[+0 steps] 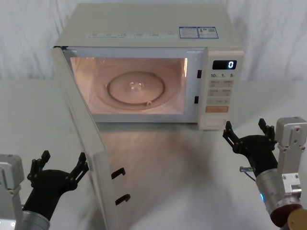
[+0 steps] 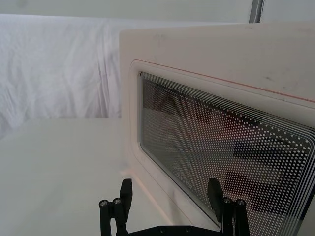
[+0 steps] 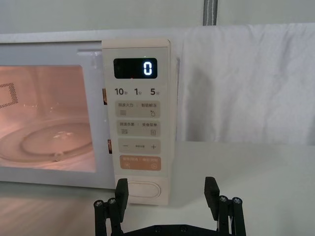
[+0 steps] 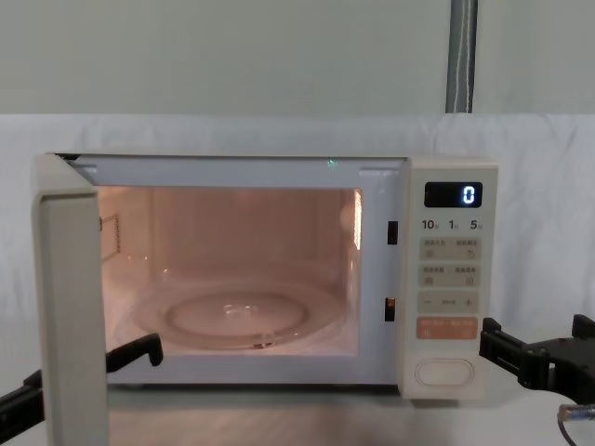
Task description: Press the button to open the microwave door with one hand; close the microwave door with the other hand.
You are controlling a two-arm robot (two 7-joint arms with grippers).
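The microwave door [image 1: 96, 158] stands wide open, swung out toward my left, its two latch hooks facing right. Its dotted glass window [image 2: 221, 142] is close in the left wrist view, and it is edge-on in the chest view [image 4: 70, 307]. My left gripper [image 1: 63, 163] is open, low on the left just outside the door's outer face [image 2: 170, 189]. The cream oval button [image 1: 216, 123] sits at the bottom of the control panel [image 3: 142, 189] [image 4: 443, 372]. My right gripper [image 1: 245, 127] is open, a short way in front of the panel and slightly right of the button [image 3: 166, 187] [image 4: 535, 334].
The lit cavity holds a glass turntable [image 1: 136, 88]. The display [image 3: 135, 68] reads 0 and an orange key [image 3: 140, 162] lies above the button. White cloth hangs behind the microwave. Bare table [image 1: 182, 172] stretches between the door and my right arm.
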